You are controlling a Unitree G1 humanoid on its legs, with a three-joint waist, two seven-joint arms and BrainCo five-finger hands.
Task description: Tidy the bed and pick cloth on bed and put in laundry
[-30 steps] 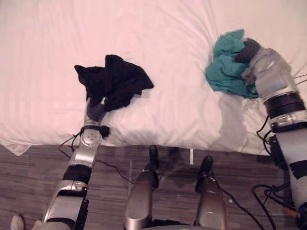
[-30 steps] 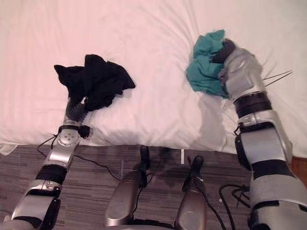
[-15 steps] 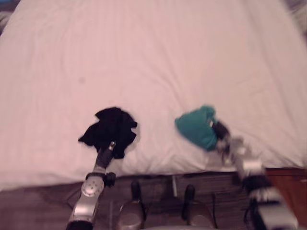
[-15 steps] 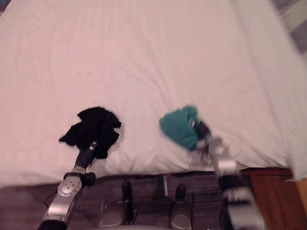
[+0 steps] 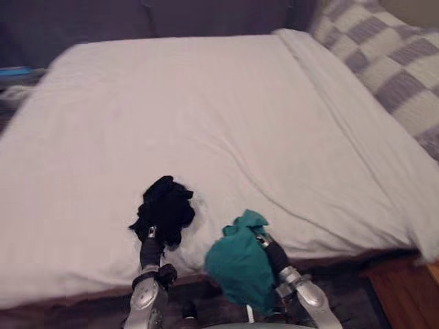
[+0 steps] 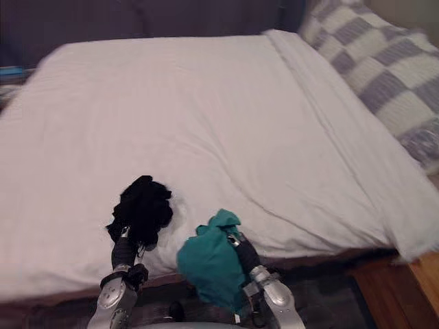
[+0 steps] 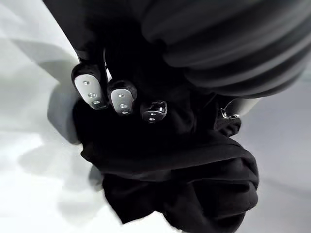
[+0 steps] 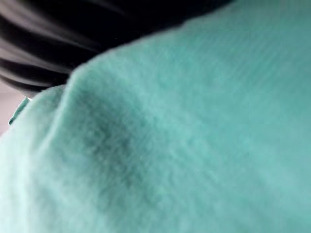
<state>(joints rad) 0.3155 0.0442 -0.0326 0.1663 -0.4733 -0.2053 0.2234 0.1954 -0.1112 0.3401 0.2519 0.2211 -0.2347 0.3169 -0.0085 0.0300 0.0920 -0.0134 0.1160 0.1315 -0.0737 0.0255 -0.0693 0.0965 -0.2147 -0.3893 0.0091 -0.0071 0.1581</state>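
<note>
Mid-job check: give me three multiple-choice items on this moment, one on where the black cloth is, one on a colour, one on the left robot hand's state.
1. Where is the black cloth?
A. by the near edge of the bed, at the left robot hand
B. in a basket
C. on a chair

2. What colour is the cloth at the right robot hand?
A. red
B. yellow
C. teal

3. The left robot hand is:
A. open, fingers straight
B. curled into the black cloth
C. shut on nothing

Answers: 1 A, it shows bunched over the white sheet by that edge; 2 C, the teal cloth hangs beside that hand; 3 B, the left wrist view shows its fingers dug into the black fabric.
</note>
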